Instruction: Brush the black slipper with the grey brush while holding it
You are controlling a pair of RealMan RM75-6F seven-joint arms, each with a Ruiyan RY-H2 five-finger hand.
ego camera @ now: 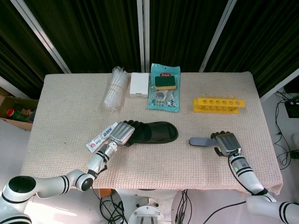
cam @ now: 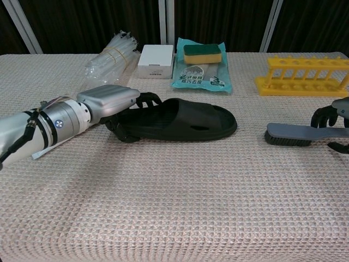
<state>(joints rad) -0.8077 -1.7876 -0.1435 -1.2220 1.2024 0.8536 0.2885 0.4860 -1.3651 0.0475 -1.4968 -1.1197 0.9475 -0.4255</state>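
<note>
Slipper (ego camera: 154,132) lies flat near table centre, toe toward the robot's right; left hand (ego camera: 122,133) rests on its heel end, fingers curled over the heel rim, so it grips the slipper (cam: 180,125); left hand (cam: 109,101) shows the same from the chest view.

Brush (ego camera: 202,141) lies on the cloth well apart from the slipper, bristles down, handle under the right hand (ego camera: 226,143); fingers curl over the handle; whether they have closed on it, cannot tell; brush (cam: 297,134) not lifted; right hand (cam: 330,117) half out of frame in the chest view.

Step in hand: take the brush. To do it well: wrap the handle fully before lifting; keep bristles facing down; keep the left hand firm so the slipper does not slide.

Writing: tube (ego camera: 100,137) beside left wrist carries print, too small to read; green packet (cam: 200,73) has a logo and characters, illegible.
</note>
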